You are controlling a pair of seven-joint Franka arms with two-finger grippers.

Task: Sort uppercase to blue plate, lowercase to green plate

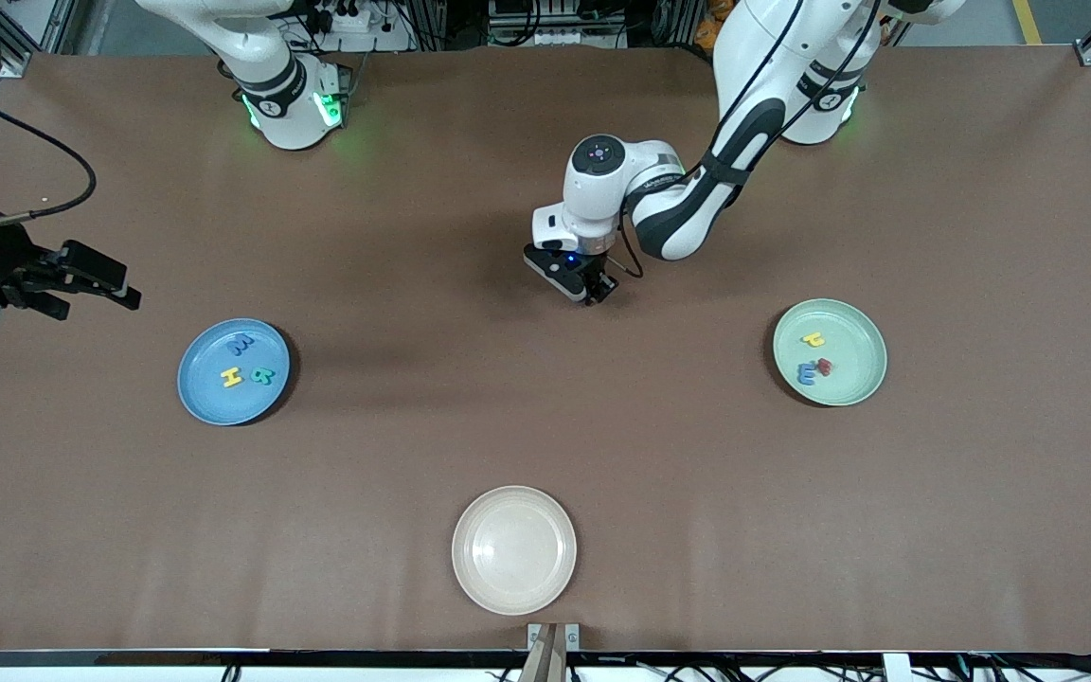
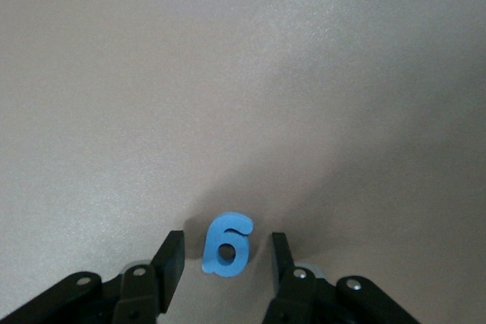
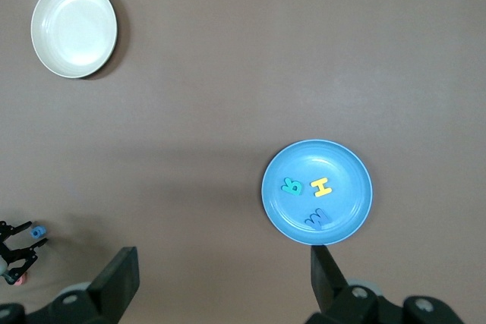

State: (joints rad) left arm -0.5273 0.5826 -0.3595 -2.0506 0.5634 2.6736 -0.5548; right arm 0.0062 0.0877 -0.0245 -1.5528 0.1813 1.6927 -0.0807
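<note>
The left gripper (image 2: 226, 259), fingers partly open and not yet touching, straddles the blue g-shaped letter (image 2: 227, 244) lying flat on the table (long axis along the fingers); the wide-open right gripper (image 3: 220, 278) waits.

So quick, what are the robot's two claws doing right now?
Left gripper: open, fingers on either side of the blue g-shaped letter on the table, not gripping it.
Right gripper: open, empty, up above the blue plate.

You see yellow H (image 1: 232, 377), teal R (image 1: 264, 375), blue M (image 1: 241, 347) flat on the blue plate (image 1: 200, 393); yellow h (image 1: 813, 338), blue e (image 1: 807, 374), red w (image 1: 825, 366) on the green plate (image 1: 863, 374); blue g-shaped letter (image 2: 227, 244) flat on bare table.
</note>
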